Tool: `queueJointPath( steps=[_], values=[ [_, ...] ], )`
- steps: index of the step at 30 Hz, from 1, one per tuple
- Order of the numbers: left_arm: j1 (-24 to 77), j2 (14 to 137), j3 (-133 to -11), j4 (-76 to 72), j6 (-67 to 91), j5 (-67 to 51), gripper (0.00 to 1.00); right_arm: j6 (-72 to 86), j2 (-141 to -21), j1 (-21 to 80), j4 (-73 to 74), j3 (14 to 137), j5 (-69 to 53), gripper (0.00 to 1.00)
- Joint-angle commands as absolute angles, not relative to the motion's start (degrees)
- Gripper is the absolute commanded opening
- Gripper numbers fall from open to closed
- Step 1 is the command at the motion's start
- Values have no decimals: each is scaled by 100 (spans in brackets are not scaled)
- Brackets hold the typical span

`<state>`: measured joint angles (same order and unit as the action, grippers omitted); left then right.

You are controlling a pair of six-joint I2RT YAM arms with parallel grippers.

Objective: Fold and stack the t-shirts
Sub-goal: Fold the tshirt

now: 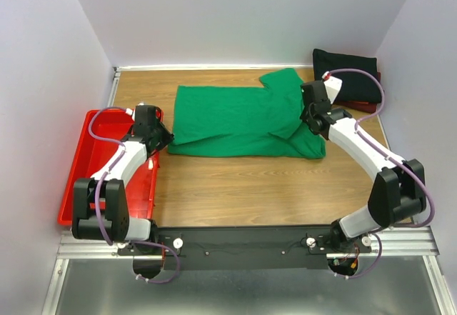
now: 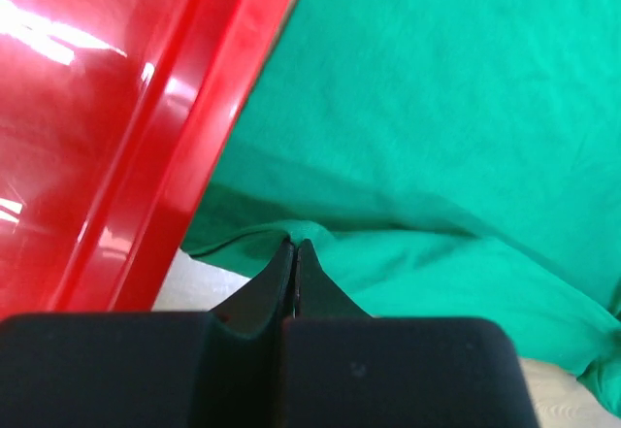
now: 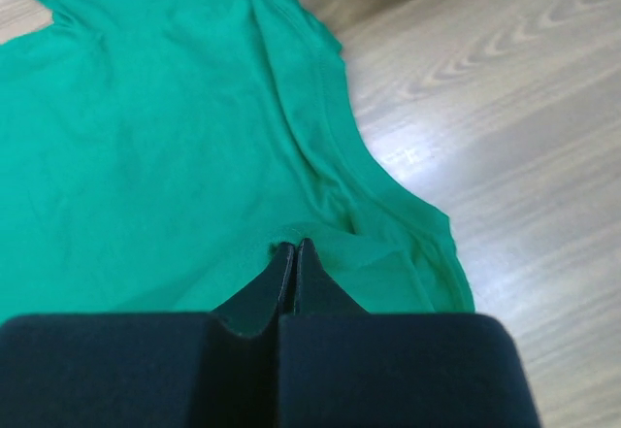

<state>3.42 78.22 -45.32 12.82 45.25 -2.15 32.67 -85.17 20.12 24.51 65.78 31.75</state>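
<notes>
A bright green t-shirt (image 1: 235, 118) lies spread across the back middle of the table, partly folded over, its sleeve end to the right. My left gripper (image 1: 166, 141) is shut on the shirt's near-left corner. In the left wrist view the cloth (image 2: 437, 108) peaks up between the closed tips of that gripper (image 2: 294, 245). My right gripper (image 1: 308, 120) is shut on a pucker of green cloth (image 3: 146, 137) near the sleeve, seen at its tips (image 3: 294, 246). A folded black t-shirt (image 1: 345, 68) rests on a dark red t-shirt (image 1: 363, 105) at the back right corner.
A red plastic tray (image 1: 78, 179) sits along the left edge, its rim (image 2: 184, 127) right beside the left gripper. White walls close in the table at the back and both sides. Bare wood (image 3: 505, 108) shows to the right of the green shirt.
</notes>
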Motion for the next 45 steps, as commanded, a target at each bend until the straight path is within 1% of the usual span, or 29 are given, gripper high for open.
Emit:
queueJointPath(
  steps=[1, 11, 18, 29, 39, 40, 41, 43, 44, 45],
  values=[
    [237, 8033, -4746, 1151, 4421, -141, 0, 3050, -8824, 1960, 2136, 6864, 2822, 0],
    [158, 8481, -5089, 967, 4368, -290, 0, 2918, -9272, 1881, 2048, 7049, 2900, 1],
    [158, 8692, -5291, 1002, 4359, -264, 0, 2918, -9185, 1626, 2022, 6891, 2883, 1],
    [158, 9009, -5511, 1011, 4377, -211, 0, 2892, -9220, 1521, 1872, 6785, 2663, 0],
    [150, 9264, -5678, 905, 4307, -299, 0, 2848, -9667, 1485, 1811, 7119, 2461, 1],
    [141, 9281, -5678, 879, 4307, -299, 5, 2848, -9720, 1485, 1802, 7145, 2452, 0],
    [132, 9290, -5678, 862, 4298, -308, 22, 2848, -9764, 1485, 1793, 7172, 2435, 0],
    [97, 9316, -5669, 800, 4263, -422, 33, 2856, -9887, 1485, 1784, 7207, 2435, 1],
    [97, 9308, -5695, 800, 4254, -439, 46, 2848, -9931, 1468, 1784, 7224, 2435, 1],
    [88, 9299, -5704, 800, 4245, -457, 52, 2848, -9984, 1476, 1784, 7277, 2417, 1]
  ],
)
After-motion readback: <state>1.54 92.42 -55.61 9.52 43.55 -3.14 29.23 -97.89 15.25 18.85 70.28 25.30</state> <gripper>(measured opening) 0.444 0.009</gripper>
